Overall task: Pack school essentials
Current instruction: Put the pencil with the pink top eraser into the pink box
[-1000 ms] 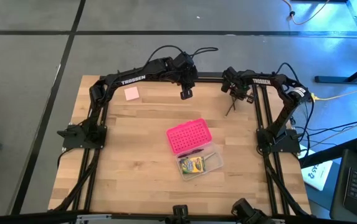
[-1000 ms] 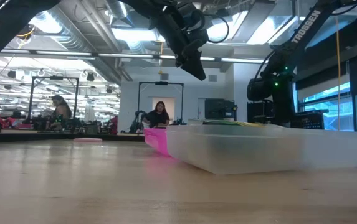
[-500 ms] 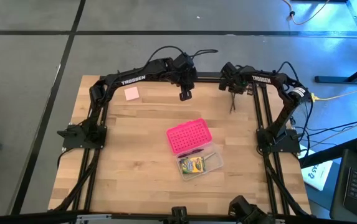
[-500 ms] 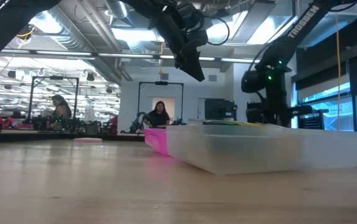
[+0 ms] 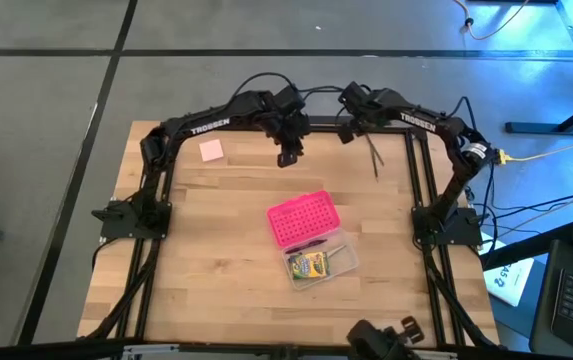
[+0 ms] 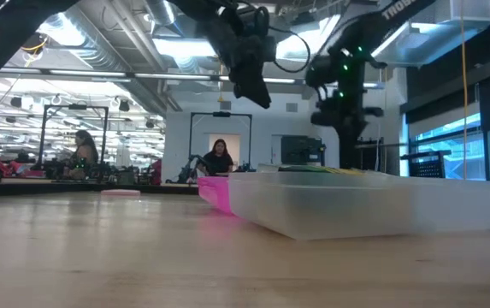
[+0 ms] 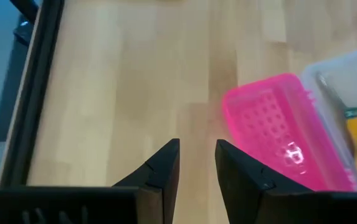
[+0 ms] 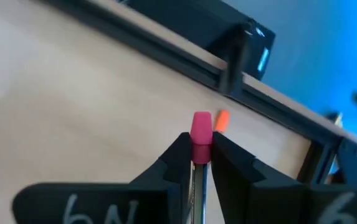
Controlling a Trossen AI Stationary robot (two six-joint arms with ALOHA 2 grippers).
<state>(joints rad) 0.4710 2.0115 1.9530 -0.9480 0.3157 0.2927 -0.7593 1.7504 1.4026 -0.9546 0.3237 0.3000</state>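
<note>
My right gripper (image 8: 200, 138) is shut on pencils (image 5: 374, 160) above the table's far edge (image 5: 349, 130). A pink eraser end (image 8: 201, 124) sticks out past its fingertips, and an orange end (image 8: 222, 119) shows beside it. My left gripper (image 7: 197, 146) hangs in the air nearby (image 5: 286, 157), a narrow gap between its fingers and nothing in it. The clear case (image 5: 338, 262) lies mid-table on its base, with a green-yellow crayon box (image 5: 311, 265) inside. A pink sticky-note pad (image 5: 211, 150) lies flat at the far left. My right gripper pinches a pencil's shaft (image 8: 195, 171) between its two fingers, just behind the pink eraser end. The shaft runs back along the fingers. In the high view the thin shafts slant away toward the table's right and near side. Whether their lower ends touch the wood, I cannot tell.
The case's pink perforated lid (image 5: 303, 220) stands open on the case's far side. Black frame rails (image 5: 421, 180) run along the table's left, right and far edges. Bare wood lies to the left and near side of the case.
My right gripper has risen and swung toward the table's left along the far edge, rolling as it went, and has carried the pencils up with it. My left gripper has tipped a little toward the table's left.
</note>
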